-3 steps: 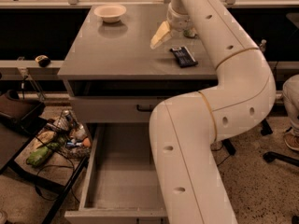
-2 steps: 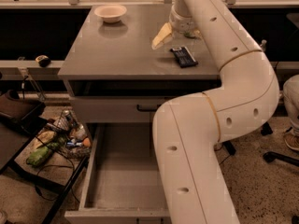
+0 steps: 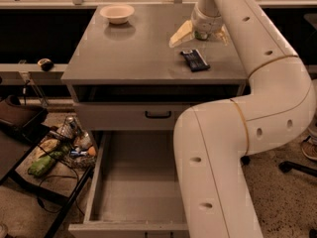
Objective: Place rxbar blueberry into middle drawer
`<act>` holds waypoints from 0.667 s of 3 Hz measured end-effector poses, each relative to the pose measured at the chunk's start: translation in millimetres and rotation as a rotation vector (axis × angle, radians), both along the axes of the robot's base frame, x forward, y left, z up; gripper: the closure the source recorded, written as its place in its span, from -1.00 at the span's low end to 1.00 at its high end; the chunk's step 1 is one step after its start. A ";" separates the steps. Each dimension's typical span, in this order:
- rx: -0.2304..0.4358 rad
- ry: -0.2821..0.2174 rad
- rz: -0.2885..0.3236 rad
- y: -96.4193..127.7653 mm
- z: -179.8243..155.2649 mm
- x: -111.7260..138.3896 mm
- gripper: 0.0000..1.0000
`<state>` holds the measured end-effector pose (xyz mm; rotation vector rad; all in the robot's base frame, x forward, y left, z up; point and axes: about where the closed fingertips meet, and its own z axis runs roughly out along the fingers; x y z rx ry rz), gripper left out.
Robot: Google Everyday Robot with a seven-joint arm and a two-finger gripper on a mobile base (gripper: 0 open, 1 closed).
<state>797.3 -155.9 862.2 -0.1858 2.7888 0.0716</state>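
Note:
The rxbar blueberry (image 3: pixel 194 60), a small dark blue flat bar, lies on the grey cabinet top (image 3: pixel 129 53) near its right front. My gripper (image 3: pixel 199 38) hangs just behind the bar, close above the top, with its pale fingers (image 3: pixel 181 33) spread apart and nothing held between them. The middle drawer (image 3: pixel 138 182) stands pulled out low in front of the cabinet, its plain grey floor bare. My white arm (image 3: pixel 218 152) covers the drawer's right side.
A white bowl (image 3: pixel 117 13) sits at the back left of the cabinet top. A closed drawer front with a black loop handle (image 3: pixel 158 114) is above the open drawer. A low cart with clutter (image 3: pixel 59 148) stands at the left. A chair base (image 3: pixel 297 167) is at the right.
My gripper has shifted slightly to the right and back over the cabinet top. The bar and the drawer have not moved.

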 end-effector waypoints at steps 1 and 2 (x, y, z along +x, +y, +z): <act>0.008 0.024 0.029 4.8 -19.0 2.8 -1.00; -0.012 0.059 0.042 6.7 -44.8 6.9 -0.61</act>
